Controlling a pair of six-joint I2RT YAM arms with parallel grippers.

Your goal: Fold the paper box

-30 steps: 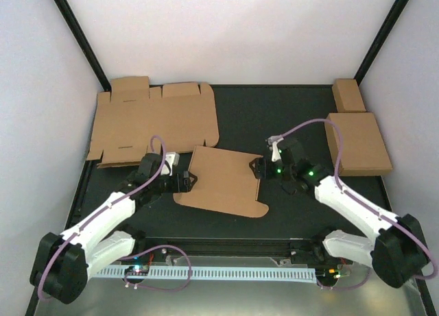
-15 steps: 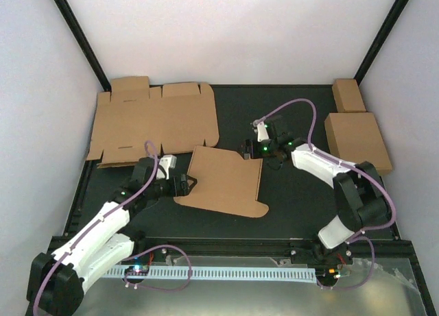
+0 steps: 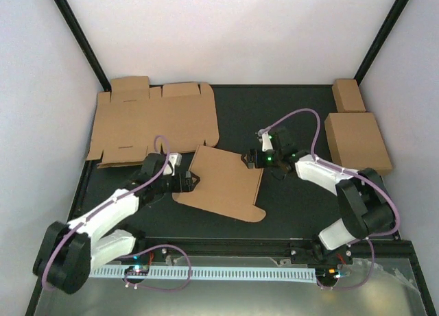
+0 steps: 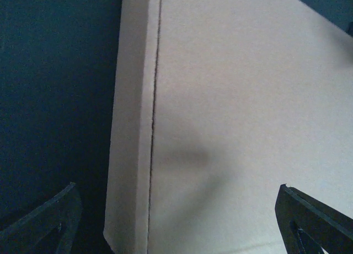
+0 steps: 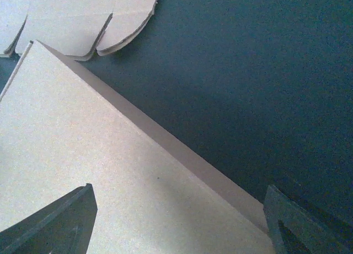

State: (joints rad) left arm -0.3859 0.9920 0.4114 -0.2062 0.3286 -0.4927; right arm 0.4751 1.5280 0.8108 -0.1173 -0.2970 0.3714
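The paper box (image 3: 223, 184), a brown cardboard piece with a rounded tab at its near right corner, lies in the middle of the black mat. My left gripper (image 3: 191, 182) is at its left edge, open. In the left wrist view the cardboard (image 4: 231, 116) with a fold crease fills the space between the wide-apart fingertips (image 4: 49, 221). My right gripper (image 3: 252, 160) is open at the box's far right corner. In the right wrist view the box's raised edge (image 5: 110, 171) runs between the spread fingers (image 5: 55, 223).
A flat die-cut cardboard sheet (image 3: 154, 120) lies at the back left; its rounded tabs (image 5: 88, 17) show in the right wrist view. A folded squarish box (image 3: 357, 141) and a small oblong box (image 3: 348, 94) sit at the back right. Black frame posts stand at both back corners.
My right arm has swung in from the right, and its gripper has come to the box's far right corner. The box has turned slightly. My left gripper stays at the left edge.
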